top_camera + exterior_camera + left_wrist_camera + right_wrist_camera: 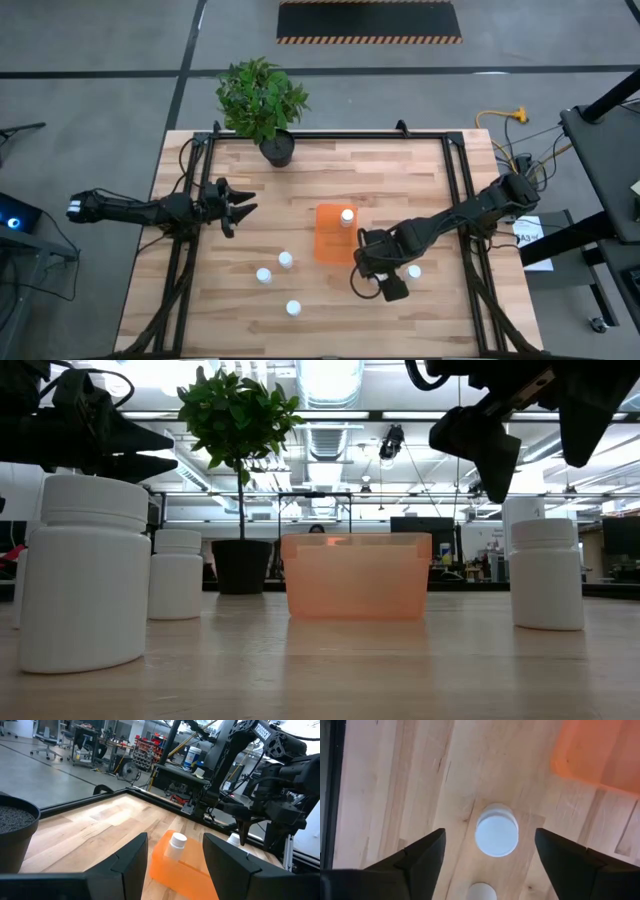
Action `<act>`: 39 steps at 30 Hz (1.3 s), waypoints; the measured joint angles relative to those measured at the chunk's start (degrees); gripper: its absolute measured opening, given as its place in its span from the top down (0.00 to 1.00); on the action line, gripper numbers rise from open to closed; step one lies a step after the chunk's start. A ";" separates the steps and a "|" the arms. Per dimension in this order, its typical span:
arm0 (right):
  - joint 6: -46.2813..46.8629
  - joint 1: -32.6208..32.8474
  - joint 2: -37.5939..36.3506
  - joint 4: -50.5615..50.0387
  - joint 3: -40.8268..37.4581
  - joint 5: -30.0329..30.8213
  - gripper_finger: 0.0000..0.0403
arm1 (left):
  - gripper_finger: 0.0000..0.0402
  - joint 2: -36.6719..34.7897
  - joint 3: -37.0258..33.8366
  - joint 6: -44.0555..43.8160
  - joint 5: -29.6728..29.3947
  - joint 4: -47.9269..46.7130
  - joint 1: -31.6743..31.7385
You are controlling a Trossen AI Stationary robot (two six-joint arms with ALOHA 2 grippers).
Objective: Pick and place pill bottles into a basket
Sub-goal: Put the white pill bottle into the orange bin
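The orange basket [330, 245] lies at the table's middle with one white pill bottle [347, 216] upright in its far right corner; both show in the left wrist view [176, 845]. Three bottles [286, 259] [264, 275] [293, 308] stand on the table left of and nearer than the basket, and two stand to its right. My right gripper [378, 280] hangs open above the table right of the basket's near end, fingers pointing down. In its wrist view a bottle [496, 830] stands upright on the table below, between the fingers. My left gripper [245, 205] is open and empty, above the table's left side.
A black pot with a green plant [272, 120] stands at the table's far edge, left of centre. Black frame rails [455, 200] run along the table's left and right sides. In the low view the bottles [85, 575] [547, 573] flank the basket [355, 575].
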 joint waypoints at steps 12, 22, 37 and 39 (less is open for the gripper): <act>-0.22 0.59 0.24 3.12 -3.68 0.09 0.26 | 0.57 0.00 0.00 0.00 0.00 0.00 0.02; -1.29 0.58 0.48 8.32 -7.02 0.12 0.29 | 0.57 0.00 0.00 0.00 0.00 0.00 0.01; -1.47 0.57 0.48 9.87 -8.48 1.46 0.39 | 0.57 0.00 0.00 0.00 0.00 0.02 0.00; -1.46 0.53 0.48 9.91 -8.52 1.48 0.42 | 0.57 0.00 0.00 0.00 0.00 0.01 0.01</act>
